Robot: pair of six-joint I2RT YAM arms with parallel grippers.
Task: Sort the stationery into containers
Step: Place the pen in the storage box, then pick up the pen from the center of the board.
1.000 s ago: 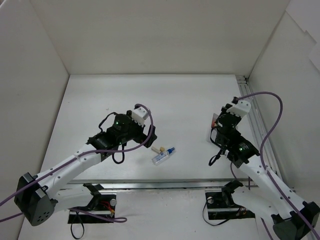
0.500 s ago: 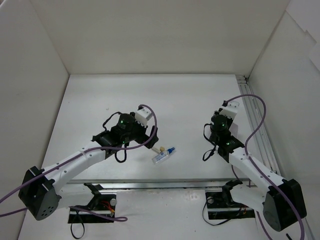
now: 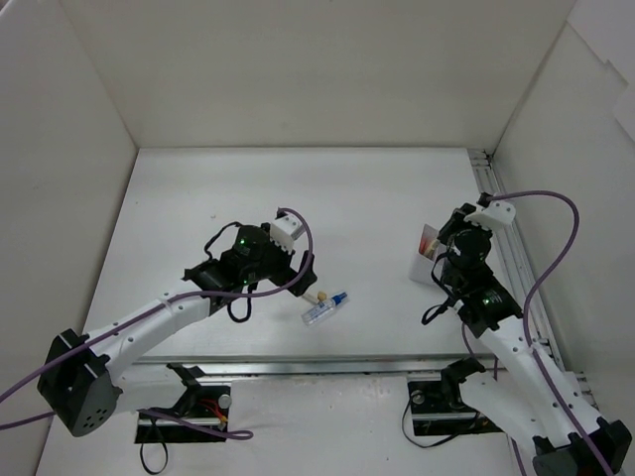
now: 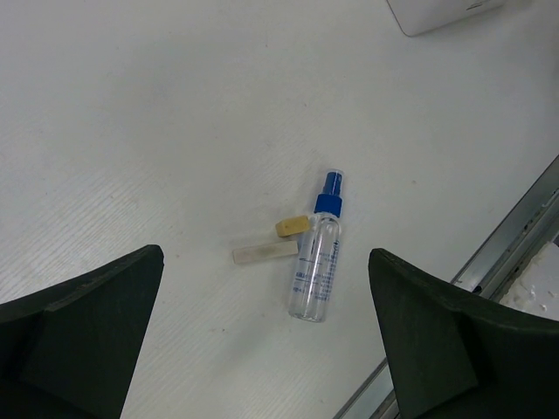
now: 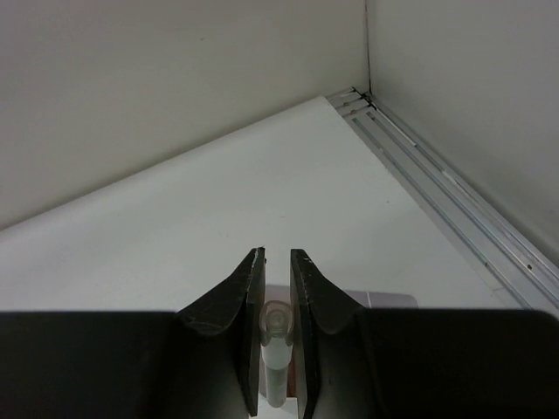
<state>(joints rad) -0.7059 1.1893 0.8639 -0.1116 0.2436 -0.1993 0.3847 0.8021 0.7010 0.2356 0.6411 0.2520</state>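
White table (image 3: 298, 198) inside plain walls: the white box (image 3: 429, 241) sits at its right side, and my right gripper (image 5: 277, 255) is right by it, clamped tight on a pale pen (image 5: 277, 349) that I judge goes in next. My left gripper (image 4: 266, 257) is spread wide, holding nothing, over the blue-capped bottle (image 4: 316, 271) and beige bits (image 4: 293, 226) loose mid-table. Those look unsorted; box contents too small to read.

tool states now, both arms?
Left tool: open, holding nothing.
Right tool: closed on a pale pen.
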